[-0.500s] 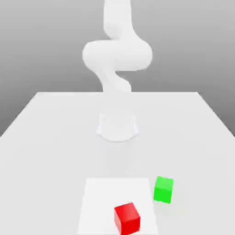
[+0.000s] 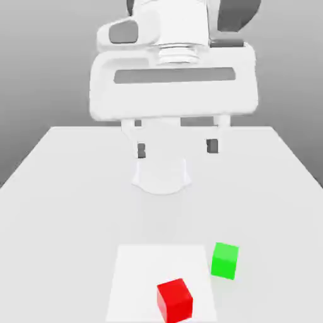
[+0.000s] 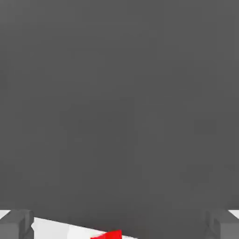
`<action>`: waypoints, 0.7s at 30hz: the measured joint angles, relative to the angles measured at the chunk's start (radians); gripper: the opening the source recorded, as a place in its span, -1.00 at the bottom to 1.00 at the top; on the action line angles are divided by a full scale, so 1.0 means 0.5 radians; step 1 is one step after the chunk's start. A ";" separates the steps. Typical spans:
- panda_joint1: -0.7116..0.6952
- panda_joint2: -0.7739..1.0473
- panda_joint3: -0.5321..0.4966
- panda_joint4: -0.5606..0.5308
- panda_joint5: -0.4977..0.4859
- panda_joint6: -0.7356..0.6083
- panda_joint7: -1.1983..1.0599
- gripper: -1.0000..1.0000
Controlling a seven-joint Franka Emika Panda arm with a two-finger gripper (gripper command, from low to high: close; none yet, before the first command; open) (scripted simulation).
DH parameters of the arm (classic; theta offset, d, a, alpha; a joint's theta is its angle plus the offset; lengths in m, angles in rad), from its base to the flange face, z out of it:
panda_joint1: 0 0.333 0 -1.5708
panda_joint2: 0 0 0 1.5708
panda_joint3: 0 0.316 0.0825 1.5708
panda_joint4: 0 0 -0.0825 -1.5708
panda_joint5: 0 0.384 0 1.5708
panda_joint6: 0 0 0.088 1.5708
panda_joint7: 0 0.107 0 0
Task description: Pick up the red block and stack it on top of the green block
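Note:
The red block sits on a white square patch near the table's front edge. Just behind it, toward the exterior view's right, the green block stands on the table at the patch's corner, apart from the red one. My gripper hangs high above the table's middle, well clear of both blocks. Its two fingers are spread wide with nothing between them. In the hand view the fingertips frame a sliver of the red block.
The white table stretches around the blocks. The arm's round base stands at the table's middle, behind the gripper. A grey backdrop lies beyond the far edge.
The hand has swung into the exterior view, now hanging large above the table with fingers spread. The blocks have not moved.

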 joint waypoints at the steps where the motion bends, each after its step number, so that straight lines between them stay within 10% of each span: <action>1: 0.004 0.072 0.000 -0.013 0.003 0.028 -0.026 0.00; 14: -0.004 1.009 0.042 -0.085 -0.028 0.516 -0.219 0.00; 15: -0.010 1.068 0.049 -0.076 -0.021 0.564 -0.224 -1.00; 21: -0.014 1.097 0.053 -0.072 -0.020 0.587 -0.225 -1.00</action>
